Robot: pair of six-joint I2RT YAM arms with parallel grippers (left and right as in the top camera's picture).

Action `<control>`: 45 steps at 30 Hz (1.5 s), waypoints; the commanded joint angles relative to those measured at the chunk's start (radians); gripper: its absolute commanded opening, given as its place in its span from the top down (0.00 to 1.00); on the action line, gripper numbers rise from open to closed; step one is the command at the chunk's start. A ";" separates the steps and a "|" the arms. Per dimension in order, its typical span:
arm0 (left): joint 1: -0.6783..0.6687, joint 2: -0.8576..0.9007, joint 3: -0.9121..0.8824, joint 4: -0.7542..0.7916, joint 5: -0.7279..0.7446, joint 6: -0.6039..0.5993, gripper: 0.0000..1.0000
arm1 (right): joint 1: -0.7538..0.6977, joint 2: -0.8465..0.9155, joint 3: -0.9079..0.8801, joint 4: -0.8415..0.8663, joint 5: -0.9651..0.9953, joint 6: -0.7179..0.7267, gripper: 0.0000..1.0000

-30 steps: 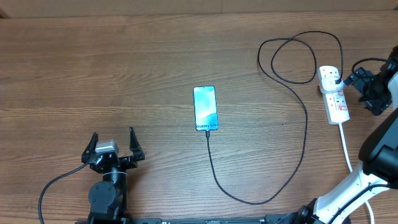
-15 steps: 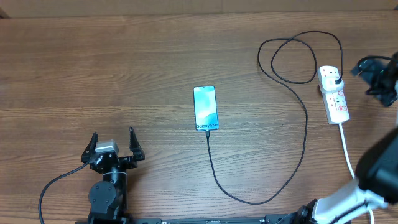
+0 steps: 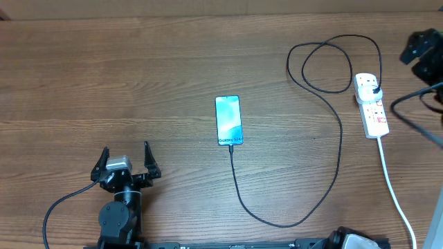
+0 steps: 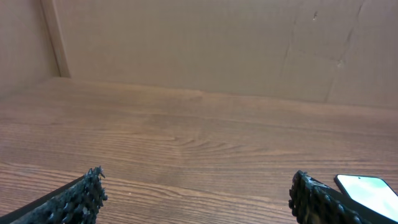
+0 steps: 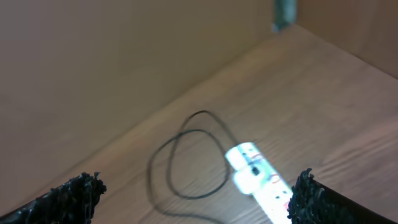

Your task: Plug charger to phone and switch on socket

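The power strip (image 3: 372, 104) lies at the worktop's (image 3: 104, 62) three o'clock side, long axis twelve to six, toward seven o'clock from my right fingers (image 5: 314, 199), which hang spread and empty. That arm is far nearer; the left fingers (image 3: 147, 158) rest released at seven o'clock. The cable (image 3: 339, 138) appears to meet the centred phone's (image 3: 228, 119) six o'clock end, its plug (image 3: 374, 87) in the strip's second outlet from the top. Whether it is switched on I cannot tell.

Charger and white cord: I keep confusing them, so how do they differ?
The charger is thin and black; the cord is thick and white. The charger loops widely and ends at the phone; the cord runs almost straight to the table's near edge. Both start at the socket.
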 commanded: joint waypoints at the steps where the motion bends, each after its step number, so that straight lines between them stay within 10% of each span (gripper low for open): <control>1: 0.000 -0.011 -0.004 0.003 -0.018 0.029 0.00 | 0.059 -0.013 0.010 -0.011 0.048 -0.005 0.00; 12: 0.000 -0.011 -0.004 0.003 -0.018 0.029 0.00 | 0.166 -0.098 -0.443 0.105 0.124 -0.004 0.00; 23: 0.000 -0.011 -0.004 0.003 -0.018 0.029 0.00 | 0.167 -0.249 -1.200 0.779 -0.011 0.003 0.00; 45: 0.000 -0.011 -0.004 0.003 -0.018 0.029 0.00 | 0.167 -0.382 -1.540 1.045 0.045 0.003 0.00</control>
